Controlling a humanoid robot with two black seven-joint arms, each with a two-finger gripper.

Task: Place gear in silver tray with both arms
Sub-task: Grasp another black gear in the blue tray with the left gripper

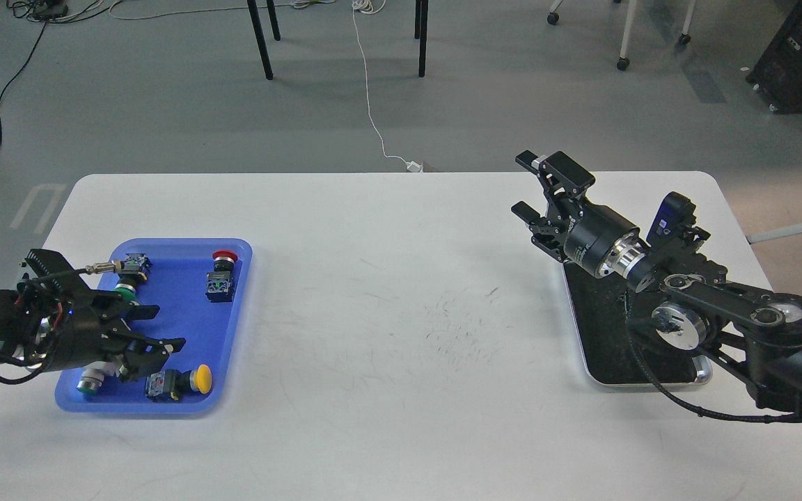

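Note:
The silver tray (pixel 704 374) lies at the table's right side, its black inside largely covered by my right arm. My right gripper (pixel 529 186) hovers open and empty just past the tray's far left corner, fingers pointing up and left. My left gripper (pixel 157 328) is low over the middle of the blue tray (pixel 237 313), fingers apart and pointing right. The small black gear does not show; the spot where it lay is covered by the left gripper's lower finger (pixel 168 344). I cannot tell whether the fingers touch it.
The blue tray holds several push-button parts: a red-capped one (pixel 223 257), a yellow-capped one (pixel 199 378), a green-capped one (pixel 122 288) and a white one (pixel 90 381) by my left gripper. The white table (pixel 401 313) lies between the two trays.

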